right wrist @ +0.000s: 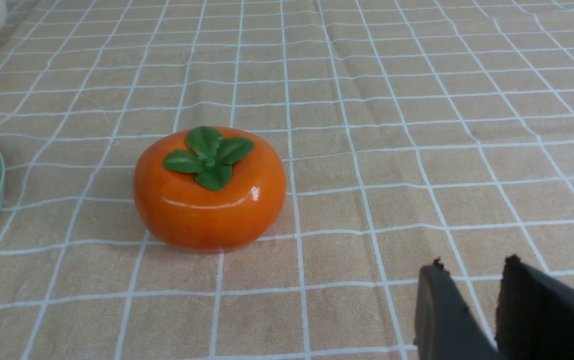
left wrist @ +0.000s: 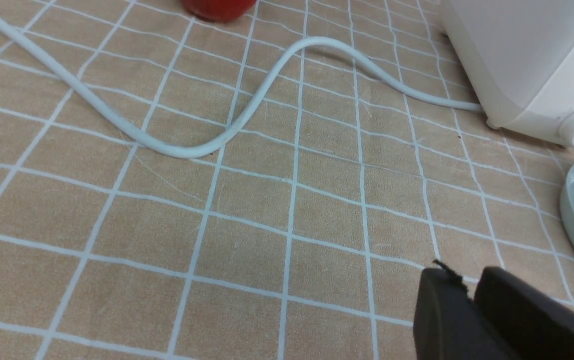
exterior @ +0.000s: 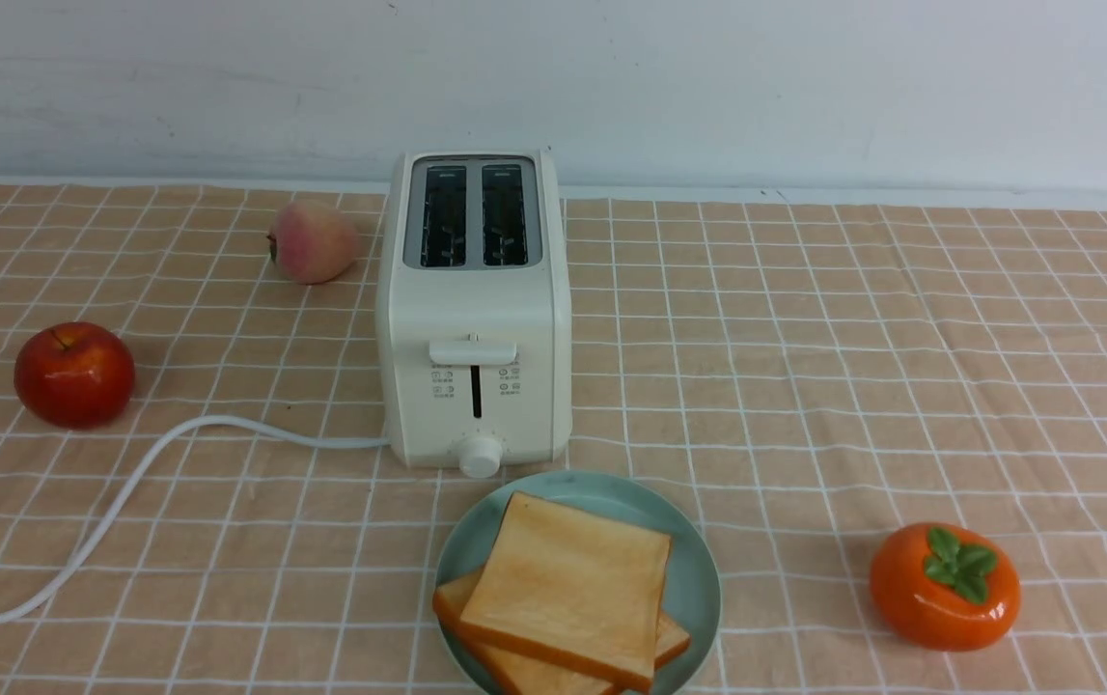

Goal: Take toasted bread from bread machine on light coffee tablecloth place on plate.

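Toast (exterior: 563, 579): two square slices, stacked flat on one pale blue-green plate (exterior: 698, 579) at the near edge of the light coffee tablecloth (exterior: 804, 338), just in front of the toaster (exterior: 476, 309). Upper slice turned askew, one corner toward the toaster; lower slice peeking out at both sides. Square, so no long axis to speak of.

One cream-white toaster mid-cloth, lever face toward the near edge, two slots (exterior: 444, 214) running front to back, both empty. Small print beside the lever, too tiny to read. One white cord (exterior: 128, 483) snaking toward the left edge.

One red apple (exterior: 74, 375) near the left edge, one peach (exterior: 314, 241) toward the far edge, one orange persimmon (exterior: 944, 586) near the right near corner.

Left gripper (left wrist: 467, 280) low over bare cloth, fingers close together and overlapping in view, whether fully closed impossible to tell, nothing between. Right gripper (right wrist: 474, 270) near the persimmon, narrowly parted, empty.
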Motion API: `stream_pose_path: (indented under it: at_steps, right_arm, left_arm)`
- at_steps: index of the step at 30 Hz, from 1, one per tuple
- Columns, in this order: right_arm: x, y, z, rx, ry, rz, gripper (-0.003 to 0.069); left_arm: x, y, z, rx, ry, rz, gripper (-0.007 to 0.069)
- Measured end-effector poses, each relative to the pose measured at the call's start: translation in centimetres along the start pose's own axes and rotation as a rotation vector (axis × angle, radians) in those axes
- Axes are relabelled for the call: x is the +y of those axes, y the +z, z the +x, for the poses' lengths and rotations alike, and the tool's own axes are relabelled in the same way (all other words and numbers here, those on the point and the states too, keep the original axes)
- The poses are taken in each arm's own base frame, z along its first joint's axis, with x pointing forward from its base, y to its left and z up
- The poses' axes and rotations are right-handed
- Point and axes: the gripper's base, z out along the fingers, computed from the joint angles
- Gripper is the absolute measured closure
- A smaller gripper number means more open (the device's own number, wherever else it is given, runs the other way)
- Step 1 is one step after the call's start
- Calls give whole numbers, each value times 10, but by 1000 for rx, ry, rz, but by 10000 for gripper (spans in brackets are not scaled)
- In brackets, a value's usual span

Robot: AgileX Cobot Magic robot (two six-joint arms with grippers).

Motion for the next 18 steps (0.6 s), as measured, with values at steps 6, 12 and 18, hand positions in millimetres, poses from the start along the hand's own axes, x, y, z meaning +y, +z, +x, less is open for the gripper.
stream_pose_path:
  at_steps: [6,12,18]
  right_arm:
    - [0,0,0,0,0,0,457]
    - [0,0,0,0,0,0,450]
    - [0,0,0,0,0,0,447]
  left_arm:
    - [0,0,0,0,0,0,531]
    - [0,0,0,0,0,0,531]
    - [0,0,0,0,0,0,524]
